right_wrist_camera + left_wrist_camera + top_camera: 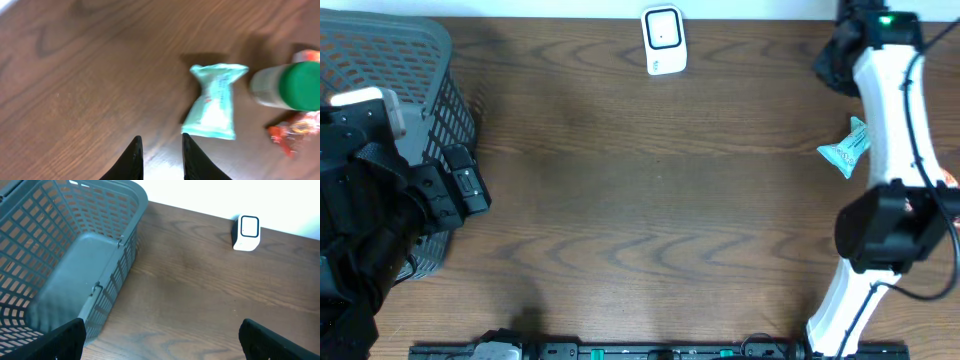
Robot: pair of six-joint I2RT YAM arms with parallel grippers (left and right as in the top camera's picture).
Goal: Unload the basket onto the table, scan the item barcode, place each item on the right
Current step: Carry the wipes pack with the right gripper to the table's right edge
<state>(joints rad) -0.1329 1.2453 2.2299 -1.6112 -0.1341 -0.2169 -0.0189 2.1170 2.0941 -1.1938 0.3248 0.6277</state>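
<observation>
A small teal sealed packet [212, 102] lies flat on the wooden table, just ahead and to the right of my right gripper [161, 145]. That gripper's fingers stand a narrow gap apart with only table between them. In the overhead view the packet [845, 150] peeks out at the right, beside the white arm link. The white barcode scanner [663, 40] stands at the back edge in the middle, and it [247, 231] also shows in the left wrist view. My left gripper [162, 347] hangs wide open and empty beside the basket.
A grey mesh basket [420, 40] fills the back left corner; its rim [125, 210] is close to my left fingers. A green-capped bottle [295, 85] and an orange-red wrapper [295, 130] lie right of the teal packet.
</observation>
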